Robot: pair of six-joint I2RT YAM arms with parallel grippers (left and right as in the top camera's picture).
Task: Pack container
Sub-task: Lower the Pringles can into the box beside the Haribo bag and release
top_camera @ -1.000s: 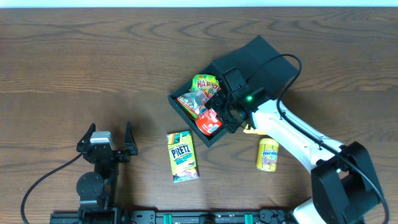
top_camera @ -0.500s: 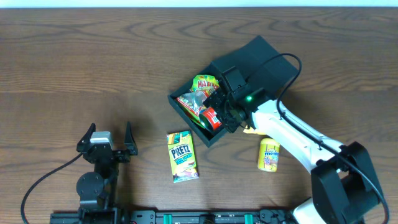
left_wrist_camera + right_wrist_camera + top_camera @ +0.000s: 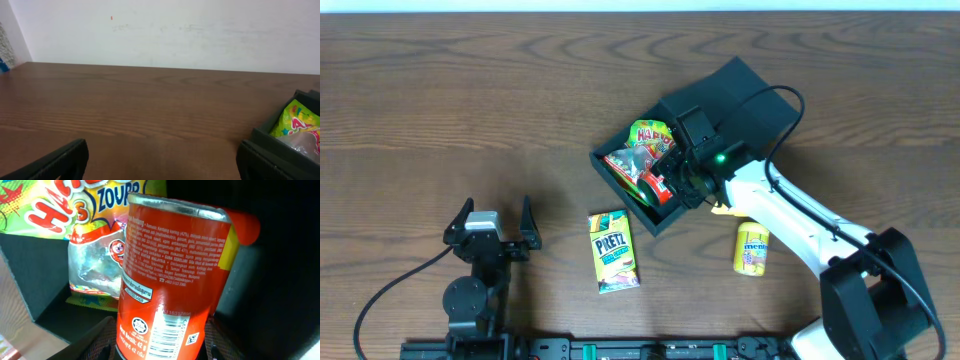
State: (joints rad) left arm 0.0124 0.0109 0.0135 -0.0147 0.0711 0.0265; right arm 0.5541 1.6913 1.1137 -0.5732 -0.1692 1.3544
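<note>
Beneath right claw (image 3: 672, 183), container (image 3: 658, 222) (lid (image 3: 740, 95) open)

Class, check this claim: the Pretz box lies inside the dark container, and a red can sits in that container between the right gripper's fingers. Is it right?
No. The overhead view shows the Pretz box on the table, outside the container. The red can does sit in it between the fingers of the right gripper.

A dark brown wood-grain table (image 3: 470, 100) stretches across the room under soft, even light; behind its far edge rises a plain white wall (image 3: 200, 30), faintly scuffed and marked in places.
</note>
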